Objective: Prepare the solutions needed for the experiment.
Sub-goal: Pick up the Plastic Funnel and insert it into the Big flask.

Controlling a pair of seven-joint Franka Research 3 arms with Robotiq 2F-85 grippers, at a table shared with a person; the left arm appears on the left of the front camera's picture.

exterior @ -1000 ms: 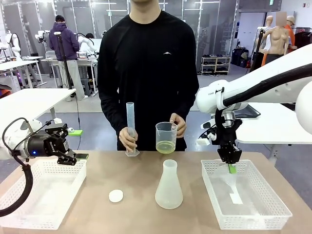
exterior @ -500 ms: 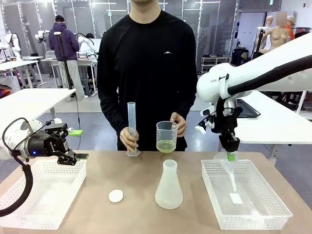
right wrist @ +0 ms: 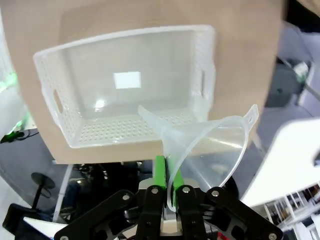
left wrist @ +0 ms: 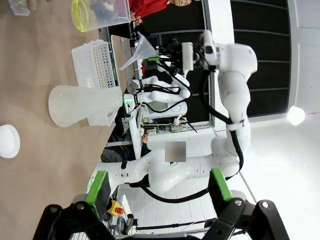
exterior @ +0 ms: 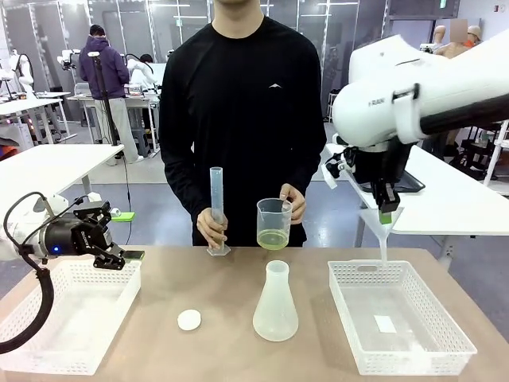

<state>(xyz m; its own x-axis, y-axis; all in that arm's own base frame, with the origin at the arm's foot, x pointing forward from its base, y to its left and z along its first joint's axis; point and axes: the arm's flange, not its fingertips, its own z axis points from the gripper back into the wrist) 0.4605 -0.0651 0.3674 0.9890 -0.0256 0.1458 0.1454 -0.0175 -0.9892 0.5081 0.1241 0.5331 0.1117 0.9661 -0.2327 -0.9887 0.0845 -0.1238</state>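
— Green pads on the right gripper: how did they sit?

— Pinched shut on the rim of a clear plastic funnel, with the wall of the cone between them. The funnel hung in the air with its stem pointing down. It was above the far end of a white perforated plastic basket on the robot's right side of the brown table, and clear of it. A small white rectangle lay on that basket's floor.

— And the left gripper?

— Its jaws were spread wide with nothing between them. It hovered just above the far rim of a second white perforated basket, on the left side of the table.

— Where was the solution?

— The pale yellow-green liquid lay as a shallow layer in the bottom of a clear plastic measuring beaker. The person across the table held the beaker up in one hand, over the table's far edge. The other hand gripped a tall clear graduated cylinder, which stood upright with its base at that same edge.

— Anything between the baskets?

— A translucent conical flask stood upright in the middle of the table, on the robot's side of the beaker and apart from it. A small white round disc lay flat on the wood to the flask's left, near it but not touching.
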